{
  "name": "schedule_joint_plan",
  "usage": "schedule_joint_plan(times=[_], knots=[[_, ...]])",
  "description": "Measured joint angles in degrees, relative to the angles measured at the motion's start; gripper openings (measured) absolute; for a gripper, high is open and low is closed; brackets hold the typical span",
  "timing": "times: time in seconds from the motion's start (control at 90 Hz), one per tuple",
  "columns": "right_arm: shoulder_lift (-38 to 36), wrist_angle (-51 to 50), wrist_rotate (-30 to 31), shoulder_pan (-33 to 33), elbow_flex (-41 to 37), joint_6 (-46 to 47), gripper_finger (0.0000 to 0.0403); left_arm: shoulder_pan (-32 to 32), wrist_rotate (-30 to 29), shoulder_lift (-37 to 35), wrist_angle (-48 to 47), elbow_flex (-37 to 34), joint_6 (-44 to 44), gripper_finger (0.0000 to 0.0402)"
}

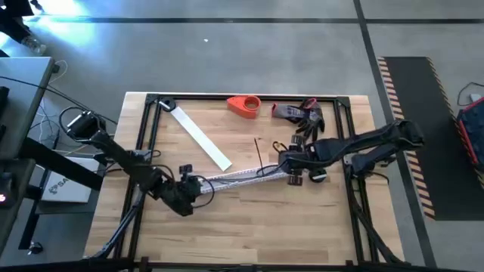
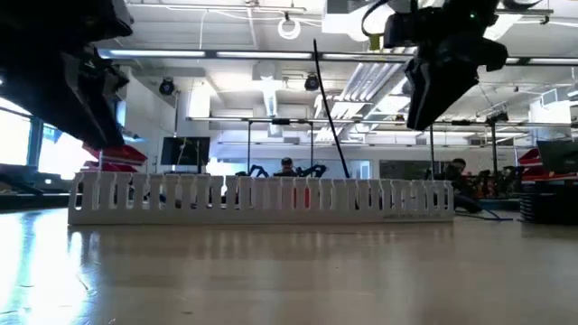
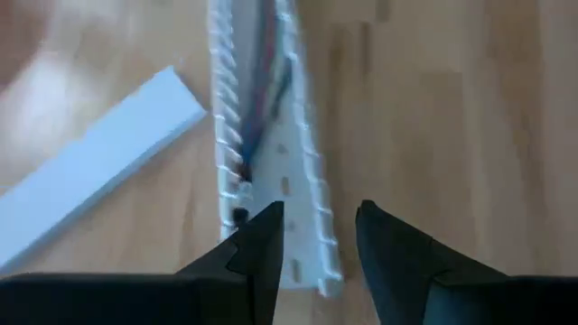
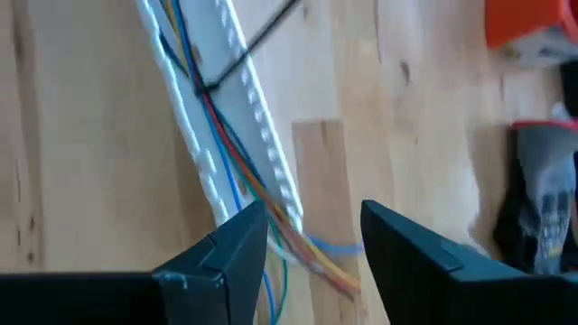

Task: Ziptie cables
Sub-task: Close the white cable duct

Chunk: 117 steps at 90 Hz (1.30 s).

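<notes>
**Cables lie along the white channel, a gripper parted over each end**

The cables (image 4: 237, 158) lie inside the white slotted channel (image 1: 238, 177), which sits near the middle of the table (image 1: 249, 227). In the high view the channel's long axis runs from about 8 o'clock to 2 o'clock, almost level, and the cables follow it. Their coloured ends spill out of the channel at the 3 o'clock end, beneath the right gripper (image 4: 312, 244). A thin dark strand (image 1: 258, 155) rises from the bundle toward 12 o'clock; in the low view it stands as a slanted line above the channel.

The left gripper (image 3: 318, 239) hovers over the channel's 9 o'clock end, fingers released with the channel's wall showing between them, grasping nothing. The right gripper sits over the opposite end, likewise parted and holding nothing.

A flat white strip (image 1: 200, 138) lies at 11 o'clock from the channel, slanted. An orange tool (image 1: 243, 105) and a dark glove (image 1: 302, 115) rest near the table's far edge.
</notes>
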Motion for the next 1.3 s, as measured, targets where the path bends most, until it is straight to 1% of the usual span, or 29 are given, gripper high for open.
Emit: schedule_joint_plan(times=[0.078, 0.144, 0.2, 0.244, 0.311, 0.4, 0.478, 0.6, 0.756, 0.789, 0.833, 0.867, 0.922, 0.989, 1.044, 1.133, 1.2, 1.244, 1.3], knots=[[0.00, 1.93, 3.51, 0.12, -2.21, 3.12, 0.0165, 1.54, -3.88, -0.14, -1.41, 0.00, -6.14, 0.0119], [0.00, 3.21, 7.35, -0.79, -4.17, 7.65, 0.0165, 3.10, -6.76, -0.77, -3.63, 0.00, -12.19, 0.0119], [0.00, 4.98, 10.46, -2.33, -5.48, 10.96, 0.0165, 5.04, -7.90, -1.83, -5.82, 0.00, -16.14, 0.0119], [0.00, 7.41, 11.71, -3.93, -6.52, 11.93, 0.0165, 7.01, -7.60, -2.69, -7.70, 0.00, -17.86, 0.0119], [0.00, 10.92, 11.37, -6.75, -8.10, 12.26, 0.0165, 10.08, -5.39, -3.84, -10.34, 0.00, -18.14, 0.0119], [0.00, 17.28, 9.38, -10.78, -10.49, 12.19, 0.0165, 14.26, -0.59, -4.73, -11.52, 0.00, -13.61, 0.0119], [0.00, 21.55, 4.22, -13.86, -12.50, 10.07, 0.0165, 16.71, 3.13, -4.47, -11.43, 0.00, -9.40, 0.0119], [0.00, 25.46, -8.32, -17.14, -15.54, 5.90, 0.0165, 18.21, 3.18, -3.65, -9.64, 0.00, -6.74, 0.0119], [0.00, 25.80, -28.10, -16.95, -18.72, 0.05, 0.0165, 18.19, 2.94, -3.63, -7.87, 0.00, -4.84, 0.0119], [0.02, 25.39, -30.91, -16.51, -19.23, -0.68, 0.0165, 18.21, 2.69, -3.72, -7.91, 0.00, -4.84, 0.0119], [0.07, 24.41, -32.38, -15.77, -19.64, -0.75, 0.0165, 18.32, 2.06, -3.78, -7.87, 0.00, -4.87, 0.0119], [-0.01, 24.28, -32.17, -15.18, -19.65, -0.48, 0.0165, 18.63, 1.74, -3.78, -7.88, 0.00, -4.67, 0.0119], [-0.16, 25.08, -30.12, -14.33, -19.22, -0.46, 0.0165, 19.55, 1.82, -3.78, -7.89, 0.00, -3.45, 0.0119], [-0.20, 25.94, -27.09, -13.37, -18.35, -1.59, 0.0165, 21.49, 3.26, -3.78, -7.83, 0.00, -1.59, 0.0119], [-0.22, 28.55, -24.04, -12.87, -17.95, -3.10, 0.0165, 23.81, 4.91, -3.78, -7.80, 0.00, 0.97, 0.0119], [-0.22, 36.23, -18.04, -12.57, -17.97, -4.97, 0.0165, 28.03, 6.01, -3.78, -6.68, 0.00, 7.45, 0.0120], [0.20, 45.65, -13.40, -12.64, -18.95, -4.66, 0.0165, 31.84, 7.55, -3.76, -5.14, 0.00, 12.48, 0.0122], [0.88, 51.77, -12.16, -12.70, -19.68, -4.36, 0.0165, 34.47, 9.85, -3.76, -3.90, 0.00, 15.31, 0.0124], [2.23, 57.85, -12.05, -12.68, -20.26, -4.42, 0.0165, 37.51, 13.45, -3.76, -3.36, 0.00, 18.33, 0.0126]])
